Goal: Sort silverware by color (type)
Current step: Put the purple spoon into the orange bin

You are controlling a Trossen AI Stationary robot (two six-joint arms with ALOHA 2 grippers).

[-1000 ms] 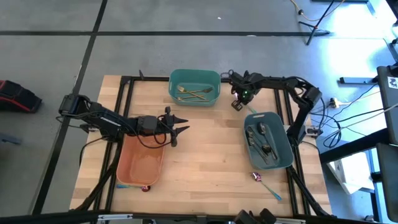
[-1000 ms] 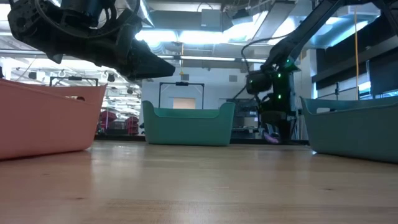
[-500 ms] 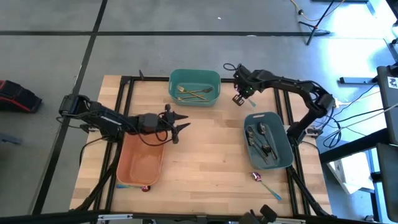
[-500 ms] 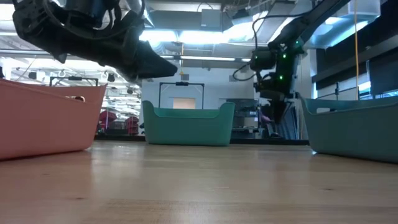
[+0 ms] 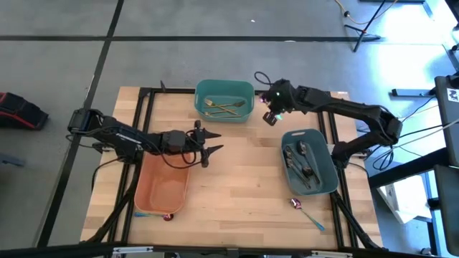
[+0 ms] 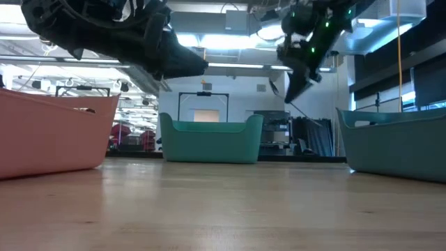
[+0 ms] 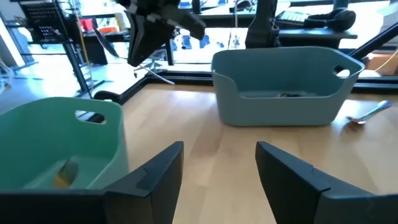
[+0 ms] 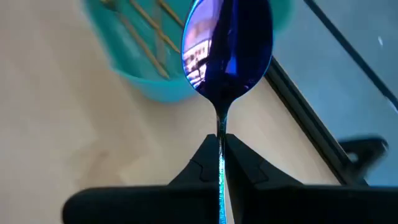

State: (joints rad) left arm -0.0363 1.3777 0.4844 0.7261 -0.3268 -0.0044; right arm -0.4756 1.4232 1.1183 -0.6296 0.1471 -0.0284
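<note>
My right claw (image 8: 219, 163) is pinched on the handle of a purple-blue spoon (image 8: 227, 46), bowl pointing out ahead of the fingers, long axis in line with the claw. In the high view that claw (image 5: 270, 115) hangs above the table (image 5: 237, 179) just right of the teal bin (image 5: 224, 99), which holds the gold pieces (image 5: 222, 107). The grey-blue bin (image 5: 309, 160) with the dark pieces (image 5: 301, 163) lies nearer and to the right.

By my reckoning neither of these suits this colour. The orange bin (image 5: 164, 188) sits far off to the left, close under my left claw (image 5: 209, 145), which is spread and holds nothing. So the spoon has to cross the open middle of the table leftward; nothing stands in that stretch except my own left arm, which I would want clear of the path. Two more pieces lie loose: one (image 5: 305, 211) on the near right beyond the grey-blue bin, one (image 5: 168, 216) at the orange bin's near edge.
</note>
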